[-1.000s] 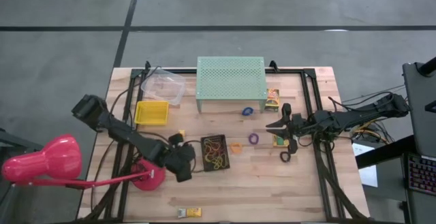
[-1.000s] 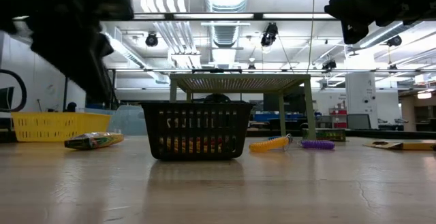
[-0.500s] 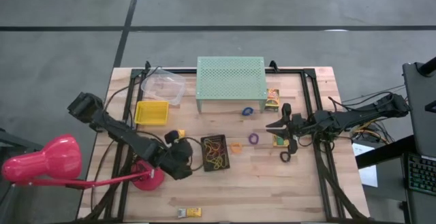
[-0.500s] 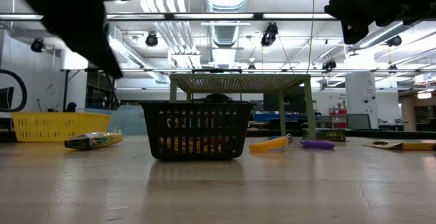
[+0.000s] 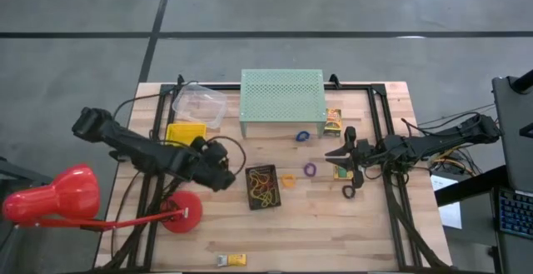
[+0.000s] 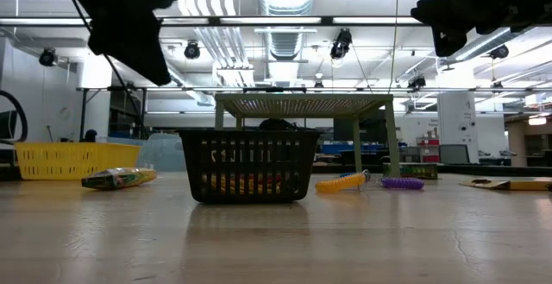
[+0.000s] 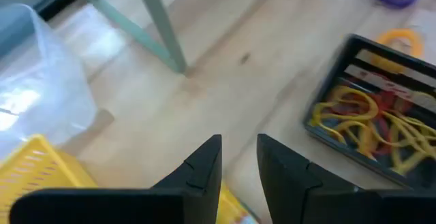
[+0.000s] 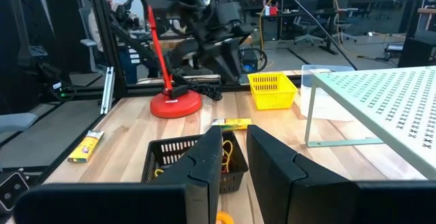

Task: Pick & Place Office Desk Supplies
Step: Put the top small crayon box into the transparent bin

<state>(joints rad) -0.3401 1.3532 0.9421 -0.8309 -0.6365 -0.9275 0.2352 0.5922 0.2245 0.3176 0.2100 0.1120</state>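
Observation:
A black basket [image 5: 263,186] holding yellow and red rubber bands [image 7: 371,118] stands mid-table. Loose on the wood lie an orange ring [image 5: 288,180], a purple ring [image 5: 310,169] and a blue ring [image 5: 303,135]. Small yellow-orange boxes lie beside the stand [image 5: 333,120] and at the near edge [image 5: 231,260]. My left gripper [image 5: 221,164] hangs above the table between the yellow basket [image 5: 185,137] and the black basket, narrowly open [image 7: 238,163] with nothing between its fingers. My right gripper [image 5: 333,152] waits raised and level at the right, narrowly open [image 8: 235,139].
A mint-green perforated stand [image 5: 281,103] and a clear container [image 5: 200,105] stand at the far side. A pink lamp [image 5: 50,203] reaches past the left edge, its round base [image 5: 181,216] on the table. A yellow packet [image 6: 119,178] lies flat near the left gripper.
My left gripper has risen and gone toward the table's far edge, from beside the lamp base to a spot near the yellow basket, rolling its wrist as it went. The gap between its fingers looks unchanged. The right arm has kept still.

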